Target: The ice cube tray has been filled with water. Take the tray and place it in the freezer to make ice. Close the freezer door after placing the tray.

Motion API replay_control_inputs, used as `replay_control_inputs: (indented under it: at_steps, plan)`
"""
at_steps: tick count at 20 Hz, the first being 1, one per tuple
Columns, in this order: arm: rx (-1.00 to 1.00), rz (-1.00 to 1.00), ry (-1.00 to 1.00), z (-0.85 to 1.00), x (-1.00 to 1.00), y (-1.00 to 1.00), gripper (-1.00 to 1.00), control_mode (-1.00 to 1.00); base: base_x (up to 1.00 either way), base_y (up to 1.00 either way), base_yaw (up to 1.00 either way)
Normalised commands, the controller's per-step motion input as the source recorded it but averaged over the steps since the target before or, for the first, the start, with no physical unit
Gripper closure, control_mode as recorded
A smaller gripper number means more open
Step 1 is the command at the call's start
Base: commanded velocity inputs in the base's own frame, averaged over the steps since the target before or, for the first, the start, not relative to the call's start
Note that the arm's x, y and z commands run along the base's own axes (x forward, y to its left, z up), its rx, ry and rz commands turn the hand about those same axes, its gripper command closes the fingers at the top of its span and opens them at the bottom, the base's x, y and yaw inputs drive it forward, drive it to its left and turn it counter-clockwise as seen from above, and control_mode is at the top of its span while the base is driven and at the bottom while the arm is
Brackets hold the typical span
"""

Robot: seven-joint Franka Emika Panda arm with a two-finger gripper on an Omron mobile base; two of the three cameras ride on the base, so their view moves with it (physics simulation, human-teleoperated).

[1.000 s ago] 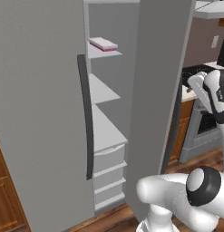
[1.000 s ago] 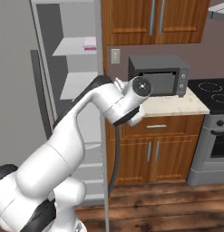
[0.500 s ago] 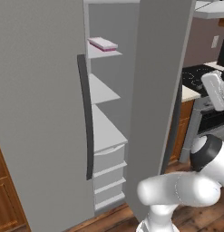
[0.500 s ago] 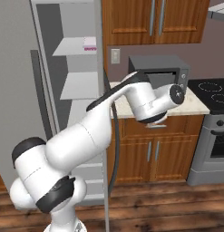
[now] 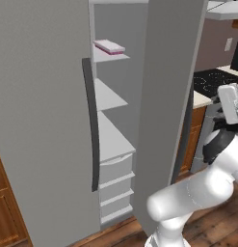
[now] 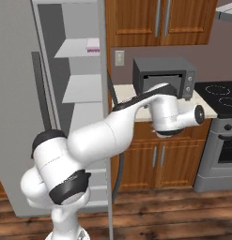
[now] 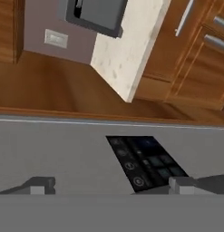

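**Inspector A:** Firstly, the pincer (image 7: 109,186). State?

**Inspector B:** Spread wide, nothing between the tips. In the hand view the two dark fingertips (image 7: 41,185) stand far apart, facing the grey outer face of the open freezer door (image 7: 50,149), which carries a dark control panel (image 7: 143,163). Beyond the door edge lie the pale table (image 7: 124,50), the microwave (image 7: 97,13) and wooden cabinet fronts (image 7: 195,59).

**Inspector A:** Position of the arm?

**Inspector B:** The white arm (image 6: 122,131) reaches out from the base past the front edge of the open door (image 5: 168,106), on the side of the table and stove (image 6: 220,93).

**Inspector A:** Ice cube tray?

**Inspector B:** The ice cube tray (image 5: 109,46) lies flat on the top shelf (image 5: 108,57) of the freezer (image 5: 43,120), near that shelf's front edge. Well apart from the pincer.

**Inspector A:** Door?

**Inspector B:** Standing open; the shelves and lower drawers (image 5: 115,181) are exposed. The other door is shut, its dark curved handle (image 5: 91,125) upright.
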Motion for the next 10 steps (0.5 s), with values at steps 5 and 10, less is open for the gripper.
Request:
replay_control_inputs:
  at_steps: [5,10]
  plan:
    - [0.01,0.12,0.02,-0.44,0.00,0.08,-1.00,-1.00,0.00,0.00,0.00]
    - [0.00,0.15,0.06,-0.47,0.00,0.05,-1.00,-1.00,0.00,0.00,0.00]
